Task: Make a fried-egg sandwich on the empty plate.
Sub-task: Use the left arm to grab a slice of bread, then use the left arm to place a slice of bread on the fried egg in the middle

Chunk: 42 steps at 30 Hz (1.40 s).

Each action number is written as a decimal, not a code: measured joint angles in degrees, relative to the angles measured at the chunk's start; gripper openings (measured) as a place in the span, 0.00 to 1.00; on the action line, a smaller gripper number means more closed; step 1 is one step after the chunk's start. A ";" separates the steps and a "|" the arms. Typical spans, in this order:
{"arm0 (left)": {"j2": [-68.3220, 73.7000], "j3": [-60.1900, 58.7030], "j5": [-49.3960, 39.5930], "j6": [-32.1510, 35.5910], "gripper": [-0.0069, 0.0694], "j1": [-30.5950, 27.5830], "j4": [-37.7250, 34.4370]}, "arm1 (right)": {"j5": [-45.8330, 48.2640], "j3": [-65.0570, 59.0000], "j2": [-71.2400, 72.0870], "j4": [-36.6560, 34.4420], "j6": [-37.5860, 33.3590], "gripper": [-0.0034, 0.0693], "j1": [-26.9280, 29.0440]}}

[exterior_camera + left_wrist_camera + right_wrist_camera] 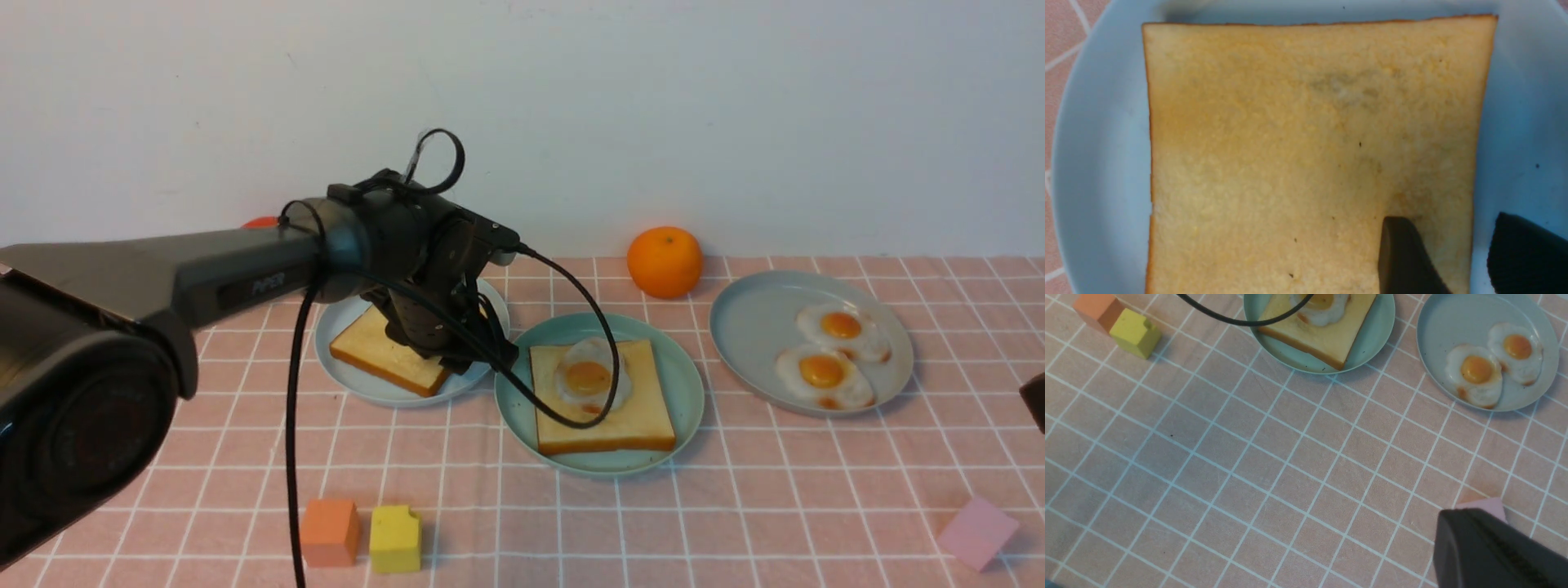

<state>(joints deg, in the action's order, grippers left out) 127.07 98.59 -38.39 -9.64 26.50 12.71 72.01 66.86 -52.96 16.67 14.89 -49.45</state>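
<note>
Golden-brown and square, the second toast slice (1298, 143) is seen lying flat on the pale blue plate (1106, 122), and the left gripper (1449, 228) is poised over it. Its jaws are spread. In the left wrist view one finger (1400, 253) is set above the toast face close to a crust edge, and the other outside that edge, above bare plate. The edge is straddled, not pinched. Whether the inner finger touches the bread cannot be told.

The mint-green plate (682, 384) is found just beside the pale blue one, on the robot's right of it. The half-built sandwich is carried there: a bottom toast slice (629, 420) with a fried egg (588, 376) resting on top. No top slice has been placed yet, so the task is judged well past halfway.

The coming move is judged to turn on one relation — the loose slice lies directly under the left gripper, with the target a short sideways carry toward the robot's right. From the front view, the straddled edge appears to be the one nearest the mint-green plate. Since the slice is square, no long axis need be favoured; only its edges would need squaring to the slice below.

The right gripper (1457, 531) is pressed together on nothing, well apart from both plates, by a pink block (1482, 504) — the left arm is plainly the nearer.
</note>
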 joint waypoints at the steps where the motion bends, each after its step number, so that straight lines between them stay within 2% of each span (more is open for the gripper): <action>1: 0.08 0.00 0.11 0.00 0.51 0.00 0.06 | 0.00 0.00 0.00 0.00 0.00 0.06 0.00; 5: 0.38 0.12 0.11 0.00 0.43 0.00 0.49 | 0.00 0.00 0.00 0.00 0.00 0.06 0.00; 7: 0.43 0.13 0.46 0.00 0.33 0.00 0.49 | 0.00 0.00 0.00 -0.06 0.00 0.06 0.00; 12: 0.43 0.18 1.12 0.00 0.15 0.00 0.62 | 0.00 0.00 0.00 -0.75 0.00 0.06 0.00; 20: -2.16 0.76 -0.18 0.81 0.14 0.00 0.15 | 0.00 -0.11 3.05 -0.81 0.00 0.06 0.00; 24: -7.72 0.85 -1.07 4.93 0.14 0.08 -1.44 | 0.00 -0.11 7.25 -0.45 0.05 0.06 0.00; 28: -14.10 1.27 -3.12 16.24 0.14 0.73 -6.71 | 0.00 -0.11 12.11 -0.20 0.16 0.06 0.00; 32: -16.67 1.28 -9.20 36.31 0.14 2.75 -18.44 | 0.00 -0.11 16.93 -0.20 1.64 0.06 0.00; 36: -15.98 1.28 -13.34 51.32 0.14 5.66 -27.36 | 0.00 -0.22 19.77 -0.51 2.31 0.07 0.00; 38: -14.86 1.28 -13.11 55.80 0.14 7.63 -29.28 | 0.00 -0.85 21.03 -1.20 2.59 0.07 0.00; 42: -12.19 1.28 -10.81 58.14 0.14 9.24 -27.95 | 0.00 -2.61 22.23 -1.81 2.67 0.07 0.00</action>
<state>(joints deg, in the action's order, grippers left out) 114.87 99.86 -49.21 48.50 35.74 -15.24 72.01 64.25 -30.73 14.86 17.56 -49.45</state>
